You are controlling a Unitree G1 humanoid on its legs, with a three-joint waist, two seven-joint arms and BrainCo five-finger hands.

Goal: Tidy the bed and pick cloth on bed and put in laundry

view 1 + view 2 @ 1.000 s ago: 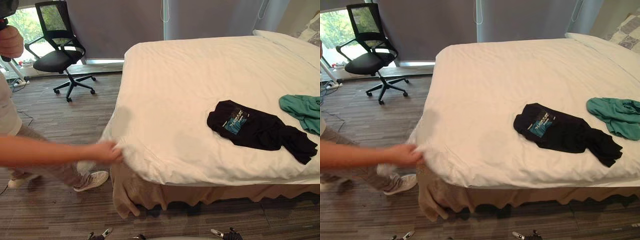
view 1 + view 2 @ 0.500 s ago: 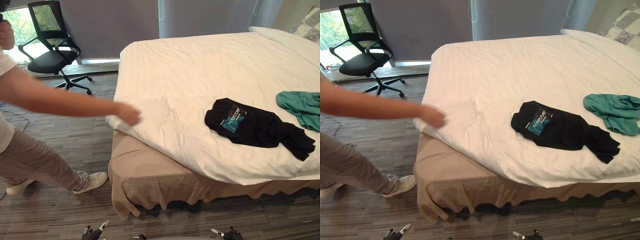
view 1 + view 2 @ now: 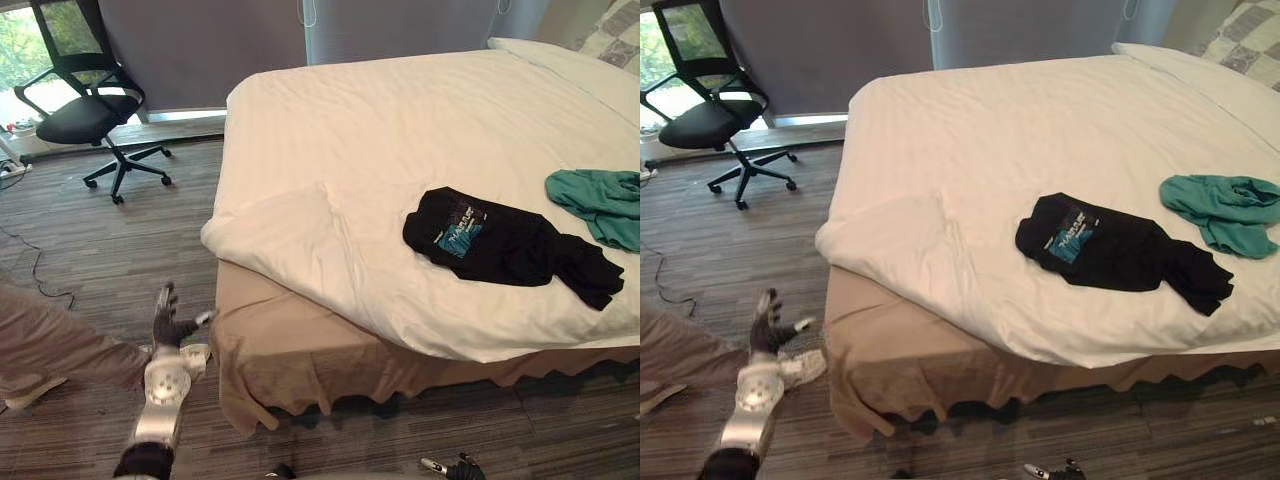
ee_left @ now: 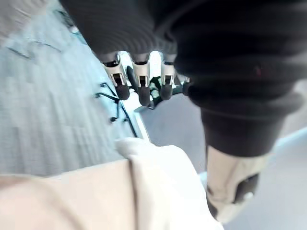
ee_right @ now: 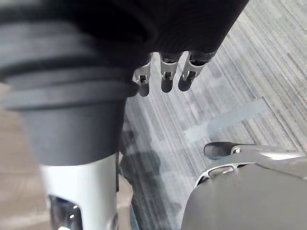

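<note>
Duvet corner (image 3: 285,225) lies folded back; black shirt (image 3: 500,240) and green cloth (image 3: 600,200) rest on the bed (image 3: 300,350). My left hand (image 3: 167,328) hovers open-fingered nearby, right hand (image 5: 165,79) hangs relaxed. Straightening likely comes first: reach, grasp corner.

Arms silver-grey; left hand (image 3: 164,323) dark-backed. Dark ribbed covers over both thumb bases. Its fingers (image 4: 139,88) silver with dark tips; right hand (image 5: 166,74) apparently identical.
</note>
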